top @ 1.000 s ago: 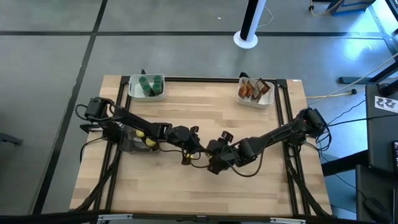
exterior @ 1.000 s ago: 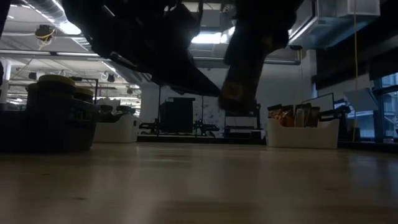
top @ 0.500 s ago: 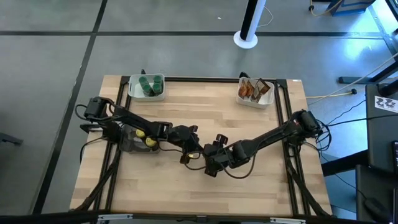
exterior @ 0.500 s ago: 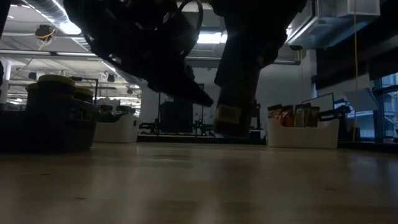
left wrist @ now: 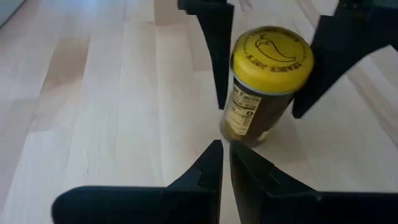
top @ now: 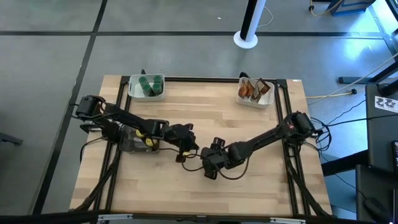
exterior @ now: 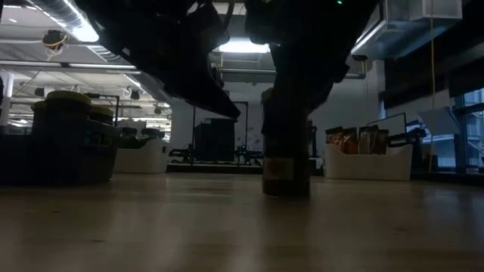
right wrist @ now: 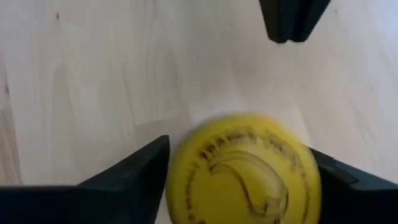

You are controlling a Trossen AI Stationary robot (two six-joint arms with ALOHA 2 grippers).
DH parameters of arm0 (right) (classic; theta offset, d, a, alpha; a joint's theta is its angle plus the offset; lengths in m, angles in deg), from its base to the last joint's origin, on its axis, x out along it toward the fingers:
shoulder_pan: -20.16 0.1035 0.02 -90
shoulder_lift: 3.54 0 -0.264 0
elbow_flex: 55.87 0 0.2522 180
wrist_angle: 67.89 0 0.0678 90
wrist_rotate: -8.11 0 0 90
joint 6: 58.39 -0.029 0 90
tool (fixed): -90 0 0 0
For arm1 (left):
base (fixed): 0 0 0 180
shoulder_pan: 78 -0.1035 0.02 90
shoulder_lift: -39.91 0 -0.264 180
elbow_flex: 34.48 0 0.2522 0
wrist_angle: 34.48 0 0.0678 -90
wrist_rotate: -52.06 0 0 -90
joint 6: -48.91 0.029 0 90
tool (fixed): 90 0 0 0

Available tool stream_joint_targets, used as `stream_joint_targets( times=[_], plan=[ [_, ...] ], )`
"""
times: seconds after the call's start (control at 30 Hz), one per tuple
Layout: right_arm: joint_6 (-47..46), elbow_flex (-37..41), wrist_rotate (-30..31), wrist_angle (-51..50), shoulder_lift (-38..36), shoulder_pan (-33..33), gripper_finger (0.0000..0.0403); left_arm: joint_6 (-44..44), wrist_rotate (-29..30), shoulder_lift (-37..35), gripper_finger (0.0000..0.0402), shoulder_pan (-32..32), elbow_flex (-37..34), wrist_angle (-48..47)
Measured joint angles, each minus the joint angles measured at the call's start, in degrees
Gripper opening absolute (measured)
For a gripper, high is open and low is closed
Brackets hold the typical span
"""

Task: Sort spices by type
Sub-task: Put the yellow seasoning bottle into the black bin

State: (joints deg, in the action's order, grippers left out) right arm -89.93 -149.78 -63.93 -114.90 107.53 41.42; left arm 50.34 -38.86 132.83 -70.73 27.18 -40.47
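Yellow-lidded jar (left wrist: 264,87) now down on table (top: 261,186)

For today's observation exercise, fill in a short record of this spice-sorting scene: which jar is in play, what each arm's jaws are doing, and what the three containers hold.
jar in play: yellow-lidded jar, upright on the table, mid-table
right gripper: jaws either side of the jar; grip or gap cannot be told
left gripper: jaws shut, empty, tips just short of the jar
back-left white tray: green-lidded jars
back-right white tray: brown-orange packets
dark tray, left edge: yellow-lidded jars
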Motion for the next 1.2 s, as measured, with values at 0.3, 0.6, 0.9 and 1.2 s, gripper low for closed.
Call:
stream_joint_targets(
  times=[0.3,0.6,0.9,1.2],
  plan=[
    [1.7,0.0,0.4,0.1,-0.7,-0.6,0.0336,-1.6,0.1,0.3,0.002,0.0,0.0,0.2],
    [3.3,-3.1,2.5,-6.2,-8.5,2.5,0.0346,-4.3,0.1,0.3,0.0101,0.1,0.0,4.3],
    [-7.6,-3.4,18.0,-21.5,-15.0,10.8,0.0346,-5.8,0.6,0.3,0.0279,2.1,0.0,14.4],
    [-23.3,1.6,25.1,-33.1,-15.2,17.2,0.0347,-9.4,4.2,0.3,0.0333,2.9,0.0,24.0]
  ],
)
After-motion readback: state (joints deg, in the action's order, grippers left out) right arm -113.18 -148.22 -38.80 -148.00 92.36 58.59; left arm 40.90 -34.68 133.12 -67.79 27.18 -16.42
